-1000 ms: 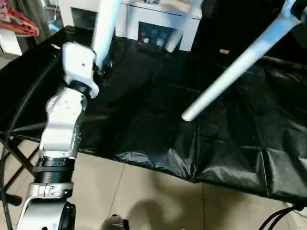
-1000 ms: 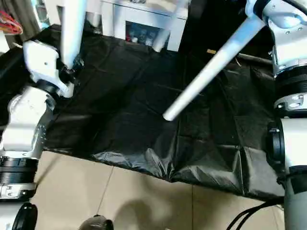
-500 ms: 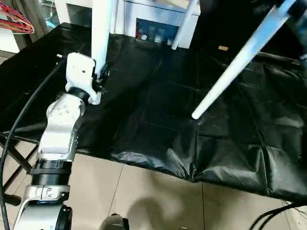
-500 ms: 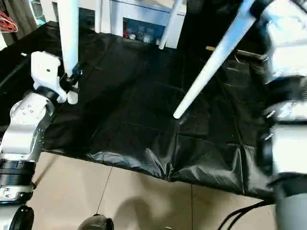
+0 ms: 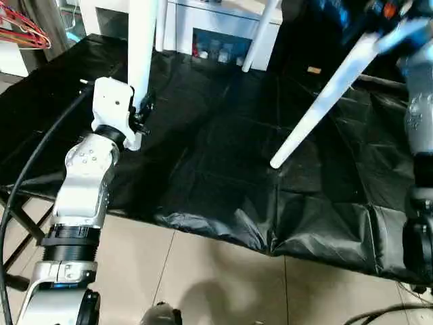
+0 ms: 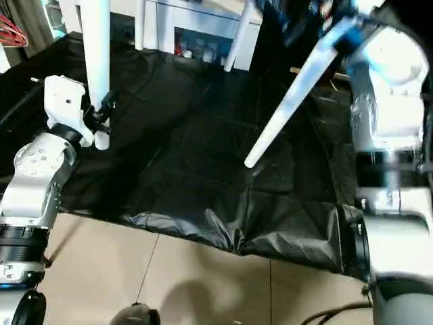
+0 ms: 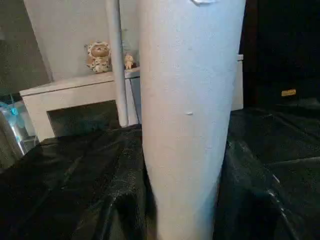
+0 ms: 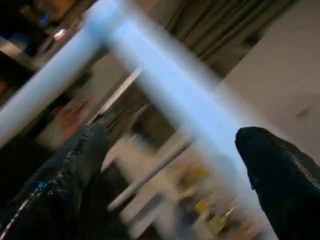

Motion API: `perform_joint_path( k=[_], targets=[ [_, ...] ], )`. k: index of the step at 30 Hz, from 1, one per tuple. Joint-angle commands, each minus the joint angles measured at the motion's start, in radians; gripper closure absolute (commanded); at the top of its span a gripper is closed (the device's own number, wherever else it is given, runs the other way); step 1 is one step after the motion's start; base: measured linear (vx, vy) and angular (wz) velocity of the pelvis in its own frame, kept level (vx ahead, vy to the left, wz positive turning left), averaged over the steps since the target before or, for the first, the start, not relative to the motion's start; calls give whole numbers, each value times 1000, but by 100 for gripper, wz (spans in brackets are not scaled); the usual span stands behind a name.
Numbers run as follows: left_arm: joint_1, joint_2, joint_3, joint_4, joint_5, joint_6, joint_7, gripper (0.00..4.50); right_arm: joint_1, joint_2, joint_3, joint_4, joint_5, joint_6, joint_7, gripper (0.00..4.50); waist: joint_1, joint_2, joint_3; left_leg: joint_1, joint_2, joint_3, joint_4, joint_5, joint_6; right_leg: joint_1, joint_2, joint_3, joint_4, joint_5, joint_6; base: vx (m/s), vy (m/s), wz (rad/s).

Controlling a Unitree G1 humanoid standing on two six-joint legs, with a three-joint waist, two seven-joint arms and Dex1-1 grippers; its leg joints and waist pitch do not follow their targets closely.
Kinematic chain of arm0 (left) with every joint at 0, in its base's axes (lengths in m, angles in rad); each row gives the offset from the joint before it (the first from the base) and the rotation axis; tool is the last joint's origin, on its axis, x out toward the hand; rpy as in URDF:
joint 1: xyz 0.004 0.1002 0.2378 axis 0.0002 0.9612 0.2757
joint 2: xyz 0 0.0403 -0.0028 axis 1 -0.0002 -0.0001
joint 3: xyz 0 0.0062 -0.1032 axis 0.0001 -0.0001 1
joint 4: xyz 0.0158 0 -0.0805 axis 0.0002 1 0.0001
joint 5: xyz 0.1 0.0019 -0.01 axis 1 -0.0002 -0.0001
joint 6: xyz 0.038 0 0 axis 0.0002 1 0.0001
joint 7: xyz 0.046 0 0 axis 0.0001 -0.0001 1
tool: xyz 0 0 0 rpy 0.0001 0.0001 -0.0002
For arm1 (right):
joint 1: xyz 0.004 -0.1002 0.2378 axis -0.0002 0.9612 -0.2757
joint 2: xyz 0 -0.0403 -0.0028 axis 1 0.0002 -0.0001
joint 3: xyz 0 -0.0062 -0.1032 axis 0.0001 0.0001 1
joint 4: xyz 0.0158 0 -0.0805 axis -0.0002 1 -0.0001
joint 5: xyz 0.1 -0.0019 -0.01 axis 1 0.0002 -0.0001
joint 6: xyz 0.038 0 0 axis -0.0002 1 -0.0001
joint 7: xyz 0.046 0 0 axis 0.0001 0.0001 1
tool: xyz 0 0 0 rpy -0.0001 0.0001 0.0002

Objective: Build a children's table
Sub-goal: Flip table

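Apparently the build is well along. In the left eye view, four white legs of the children's table come down from above toward the black-covered work table (image 5: 216, 156), so what is left is a judgement. The upright leg (image 5: 142, 47) is held with its foot above the cover, well in from the near edge. The left gripper (image 5: 141, 112) is clamped on its lower part. The slanted leg (image 5: 325, 95) leans in from the upper right, its tip on the cover near the middle. Its odd angle suggests it needs seating or straightening, though I cannot tell how it sits in its socket. Two far legs (image 5: 260, 34) stand toward the back edge. Room is good between the upright and slanted legs. The near edge drops to the tiled floor (image 5: 203, 284) well away from the upright leg's foot, so there is ample margin there.

In the right eye view, the right arm (image 6: 385, 101) rises close beside the top of the slanted leg.

In the left wrist view, the upright leg (image 7: 187, 125) stands right in front, with a thin far leg (image 7: 116, 65) and a white shelf (image 7: 65, 92) behind.

In the right wrist view, the right gripper (image 8: 170, 135) is spread wide. Its black fingers (image 8: 280, 175) stand either side of the blurred slanted leg (image 8: 55, 85), gripping nothing.
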Motion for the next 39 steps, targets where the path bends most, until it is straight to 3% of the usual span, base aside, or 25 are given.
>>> perform_joint_path(
  k=[1, 4, 6, 11, 13, 16, 20, 21, 24, 26, 28, 30, 32, 33, 34, 36, 37, 38, 39],
  targets=[
    [6, 5, -19, 13, 2, 10, -29, 291, 119, 10, 42, -36, 1, 94, -7, 0, -6, 37, -77, 67, 116, -75, -112, -326, -126, 14, -83, 53, -69, -69, -173, 0, 0, 0],
    [20, 7, -28, 36, 4, 6, -40, 291, 228, 37, 68, -49, -20, 134, -50, 0, -11, 34, -81, 60, 113, -77, -111, -351, -143, 18, -91, 53, -71, -104, -185, 0, 0, 0],
    [34, 11, -32, 71, 5, -2, -50, 291, 333, 72, 71, -30, -24, 180, -101, 0, -10, 39, -77, 62, 112, -75, -110, -354, -140, 10, -92, 57, -77, -118, -186, 0, 0, 0],
    [53, 14, -34, 106, 3, -14, -63, 291, 427, 107, 38, -16, -52, 196, -184, 0, -9, 44, -74, 68, 115, -78, -116, -426, -171, 2, -92, 57, -85, -193, -167, 0, 0, 0],
    [61, 16, -38, 116, 5, -18, -68, 291, 443, 117, 23, -17, -66, 212, -230, 0, -10, 46, -71, 77, 114, -80, -119, -498, -197, -7, -91, 57, -93, -246, -153, 0, 0, 0],
    [71, 21, -42, 124, 6, -24, -70, 291, 442, 135, -4, -5, -84, 220, -307, 0, -15, 42, -71, 70, 114, -85, -123, -504, -205, -5, -93, 56, -90, -250, -143, 0, 0, 0],
    [86, 31, -45, 130, 3, -29, -73, 291, 388, 165, -16, 62, -110, 189, -392, 0, -20, 31, -71, 69, 112, -84, -120, -511, -203, -8, -99, 58, -94, -281, -135, 0, 0, 0],
    [88, 33, -45, 130, 2, -29, -74, 291, 377, 168, -17, 78, -115, 178, -402, 0, -24, 35, -70, 66, 111, -87, -120, -509, -205, -6, -100, 57, -94, -295, -136, 0, 0, 0],
    [97, 37, -46, 122, 7, -26, -80, 291, 345, 185, -28, 114, -125, 156, -431, 0, -26, 33, -70, 72, 112, -83, -120, -517, -208, -14, -95, 58, -93, -293, -130, 0, 0, 0],
    [105, 40, -45, 115, 6, -23, -82, 291, 316, 199, -33, 153, -122, 151, -441, 0, -27, 34, -71, 72, 112, -81, -121, -501, -209, -13, -93, 58, -91, -263, -132, 0, 0, 0],
    [118, 46, -44, 101, 2, -16, -89, 291, 238, 219, -40, 282, -117, 115, -438, 0, -33, 36, -74, 67, 108, -82, -122, -498, -215, -10, -94, 54, -83, -241, -145, 0, 0, 0],
    [127, 53, -49, 89, -2, -9, -99, 291, 161, 229, -37, 407, -121, 69, -416, 0, -36, 35, -73, 71, 108, -80, -117, -505, -217, -16, -96, 56, -84, -247, -154, 0, 0, 0],
    [134, 59, -53, 80, -4, -5, -105, 291, 100, 234, -37, 508, -124, 45, -403, 0, -34, 35, -72, 71, 109, -77, -118, -496, -211, -13, -94, 57, -87, -238, -159, 0, 0, 0],
    [149, 70, -56, 55, -6, 7, -115, 291, 15, 239, -50, 645, -126, 36, -397, 0, -35, 32, -74, 69, 110, -76, -118, -476, -206, -9, -95, 56, -83, -215, -167, 0, 0, 0],
    [154, 75, -58, 45, -7, 13, -122, 291, -15, 240, -57, 692, -127, 36, -395, 0, -40, 30, -75, 65, 108, -76, -117, -455, -201, -5, -93, 54, -77, -199, -183, 0, 0, 0],
    [158, 78, -59, 39, -8, 16, -125, 291, -24, 240, -60, 709, -128, 34, -394, 0, -33, 35, -73, 73, 109, -67, -116, -445, -196, -13, -89, 56, -79, -175, -186, 0, 0, 0],
    [173, 91, -60, 15, -10, 27, -138, 291, -57, 241, -64, 762, -128, 31, -376, 0, -29, 24, -76, 72, 110, -67, -117, -419, -187, -7, -89, 54, -75, -144, -189, 0, 0, 0],
    [188, 102, -61, -9, -13, 37, -147, 291, -76, 241, -63, 793, -127, 27, -350, 0, -30, 22, -80, 63, 110, -71, -116, -394, -181, 3, -93, 53, -66, -120, -197, 0, 0, 0],
    [215, 118, -60, -48, -22, 51, -163, 291, -106, 242, -57, 847, -135, 14, -311, 0, -26, 25, -82, 60, 112, -67, -116, -316, -157, 8, -91, 50, -58, -51, -212, 0, 0, 0]
  ],
)
